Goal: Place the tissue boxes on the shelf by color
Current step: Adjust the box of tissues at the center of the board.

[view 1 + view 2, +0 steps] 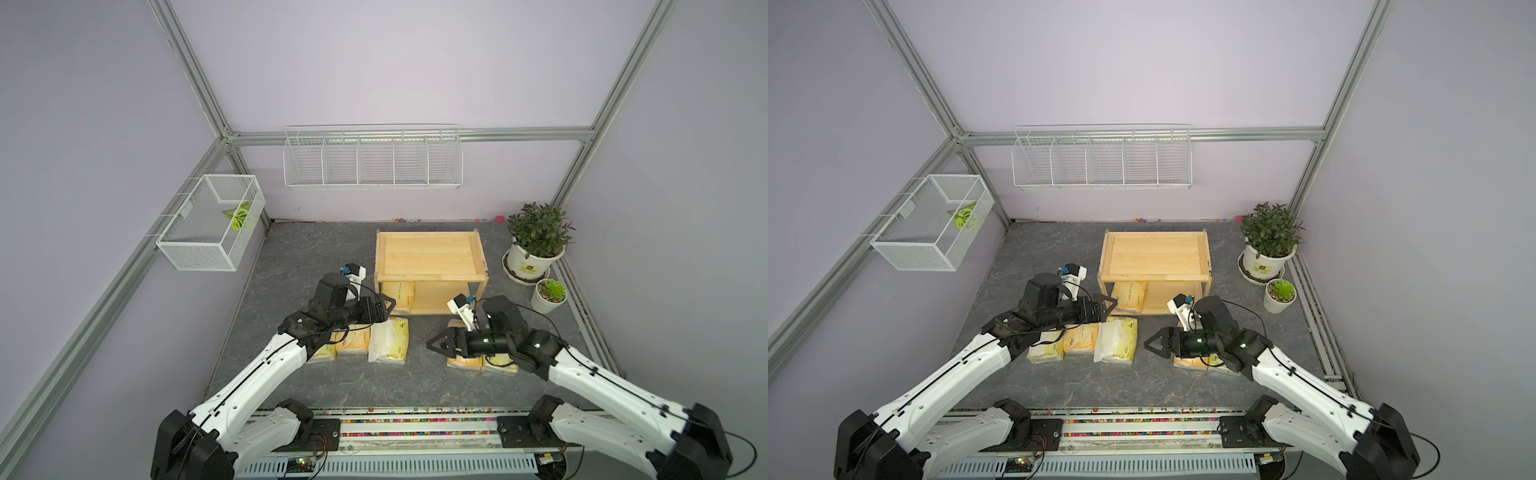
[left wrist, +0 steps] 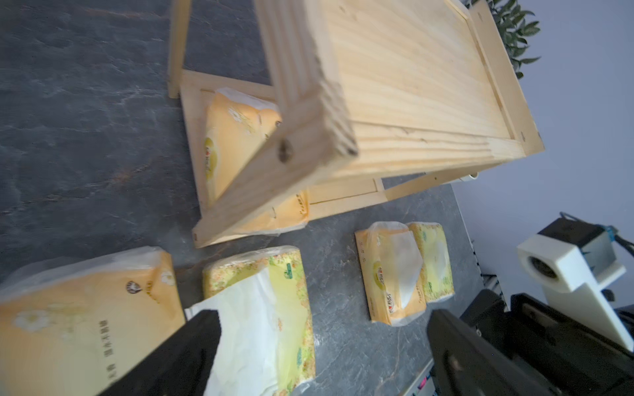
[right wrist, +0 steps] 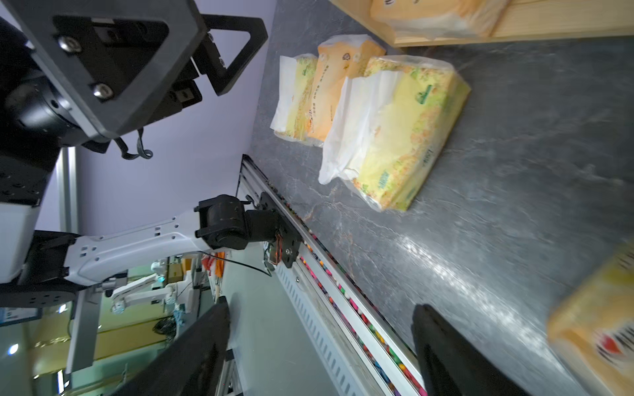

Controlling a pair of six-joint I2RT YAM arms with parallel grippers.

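Observation:
The wooden shelf (image 1: 430, 277) (image 1: 1154, 276) (image 2: 411, 85) stands mid-table with an orange tissue box (image 1: 399, 293) (image 2: 233, 144) lying on its lower tier at the left. In front of it lie a yellow-green box (image 1: 390, 340) (image 2: 267, 319) (image 3: 401, 130) with tissue sticking out, an orange one (image 1: 353, 340) (image 3: 339, 79) and a pale one (image 1: 322, 353). My left gripper (image 1: 390, 309) (image 2: 324, 319) hovers open above these, empty. Further right, an orange box (image 1: 463, 361) (image 2: 387, 274) and a yellow-green box (image 1: 498, 365) (image 2: 434, 260) lie under my right gripper (image 1: 432, 345) (image 3: 322, 305), which is open and empty.
Two potted plants (image 1: 536, 241) (image 1: 550, 295) stand to the right of the shelf. A white wire rack (image 1: 372, 158) hangs on the back wall and a mesh basket (image 1: 212, 224) on the left wall. A metal rail (image 1: 415, 419) runs along the table's front edge.

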